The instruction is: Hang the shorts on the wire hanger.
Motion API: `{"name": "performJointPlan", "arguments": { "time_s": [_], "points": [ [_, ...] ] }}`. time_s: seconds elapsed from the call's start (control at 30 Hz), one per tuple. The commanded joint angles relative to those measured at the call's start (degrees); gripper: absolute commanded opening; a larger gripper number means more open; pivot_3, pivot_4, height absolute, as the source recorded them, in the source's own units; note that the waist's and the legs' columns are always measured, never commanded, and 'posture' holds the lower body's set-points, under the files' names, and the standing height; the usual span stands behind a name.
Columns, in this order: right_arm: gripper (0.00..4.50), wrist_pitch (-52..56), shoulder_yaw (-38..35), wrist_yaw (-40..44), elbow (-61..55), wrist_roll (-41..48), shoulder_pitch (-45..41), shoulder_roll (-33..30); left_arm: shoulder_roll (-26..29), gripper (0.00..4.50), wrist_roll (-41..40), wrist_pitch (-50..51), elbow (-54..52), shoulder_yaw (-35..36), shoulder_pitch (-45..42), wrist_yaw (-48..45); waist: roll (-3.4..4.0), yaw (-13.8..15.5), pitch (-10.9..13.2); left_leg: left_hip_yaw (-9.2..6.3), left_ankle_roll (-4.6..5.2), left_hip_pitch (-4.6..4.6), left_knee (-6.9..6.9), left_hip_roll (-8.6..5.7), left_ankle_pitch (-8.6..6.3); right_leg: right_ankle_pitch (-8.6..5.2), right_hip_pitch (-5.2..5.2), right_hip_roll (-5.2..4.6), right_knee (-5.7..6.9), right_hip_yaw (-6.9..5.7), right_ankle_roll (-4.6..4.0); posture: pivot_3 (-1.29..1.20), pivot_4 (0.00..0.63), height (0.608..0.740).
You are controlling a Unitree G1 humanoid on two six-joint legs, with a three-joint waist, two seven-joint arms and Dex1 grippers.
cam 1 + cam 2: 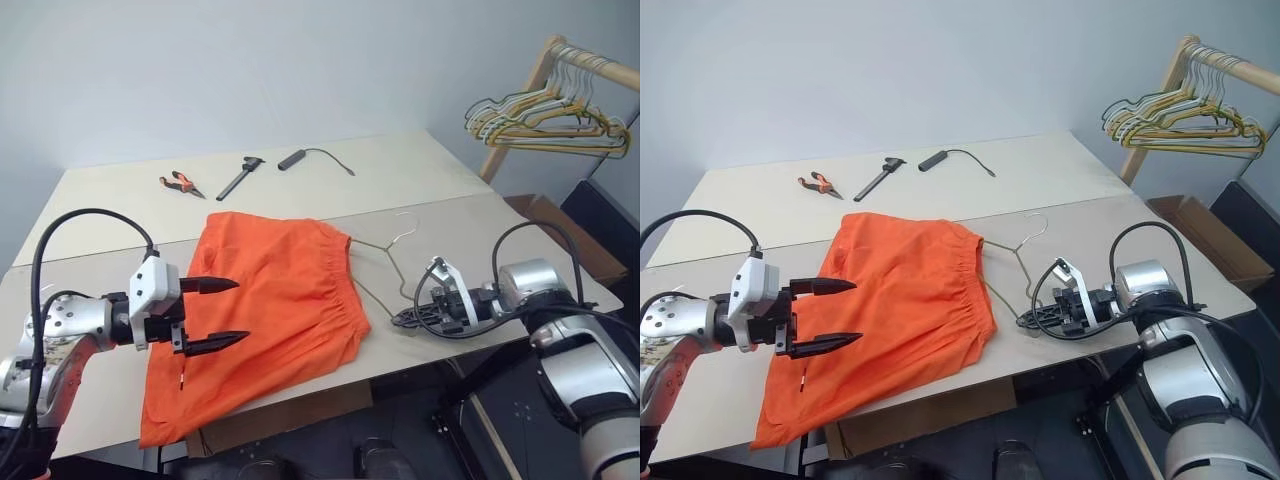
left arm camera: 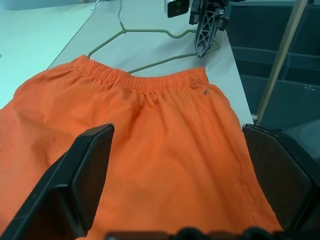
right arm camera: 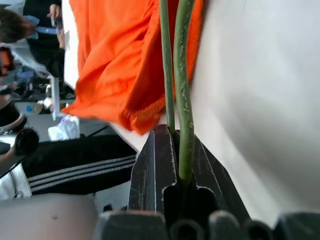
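Note:
The bright orange shorts [image 1: 275, 300] lie flat on the table [image 1: 420, 180], with the elastic waistband [image 2: 150, 82] towards the right and one leg hanging over the front edge. The wire hanger [image 1: 384, 247] lies on the table just right of the waistband, and part of it is hidden under the fabric. My right gripper [image 1: 402, 318] is shut on the hanger's wire [image 3: 185, 75] near the table's front edge. My left gripper [image 1: 215, 313] hovers open above the shorts' left part, its fingers [image 2: 85, 175] spread wide with nothing between them.
Orange-handled pliers [image 1: 180, 183], a black tool [image 1: 238, 178] and a black corded handle [image 1: 296, 158] lie at the table's back. A wooden rack with several hangers [image 1: 550, 118] stands at the far right above a cardboard box [image 1: 560, 225]. A person in striped trousers [image 3: 75, 167] sits nearby.

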Motion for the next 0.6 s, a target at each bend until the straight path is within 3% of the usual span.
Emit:
{"name": "performJointPlan", "arguments": {
  "time_s": [0.03,0.13,0.37,0.6],
  "points": [
    [0.00,-3.37,-4.18,-0.83,2.98,-1.98,-2.73,0.28,-0.16,4.46,-0.27,-1.13,-1.98,1.00,0.15,0.69,0.00,0.11,0.00,0.00,0.00,0.00,0.00,0.00,0.00,0.00,0.00,0.00,0.00,-0.01,0.00,-0.02,0.000,0.740],
    [0.00,-5.30,-7.09,-2.96,0.91,-2.65,-1.95,0.05,-0.32,4.46,-0.30,-1.21,-2.19,1.01,0.53,0.95,0.01,0.21,0.00,0.00,-0.01,-0.01,0.00,0.00,0.00,0.01,0.00,-0.02,0.00,-0.01,0.00,-0.02,0.000,0.740],
    [0.00,-11.31,-11.22,-10.60,-20.20,-4.30,5.70,-1.59,-0.55,4.46,0.43,-1.43,-1.06,-0.31,-1.79,1.11,0.04,0.15,-0.01,0.00,-0.07,0.00,-0.01,0.02,0.02,0.01,-0.05,-0.02,0.12,-0.02,0.00,-0.05,0.000,0.740],
    [0.00,-18.62,-9.39,-16.14,-37.83,-9.52,8.46,-4.82,-1.41,4.46,3.28,-3.23,4.42,-2.07,-10.10,2.66,0.04,-0.19,-0.01,0.01,-0.10,0.01,0.00,0.00,0.05,0.00,-0.07,-0.01,0.14,-0.02,0.00,-0.08,0.000,0.740]
  ]
}}
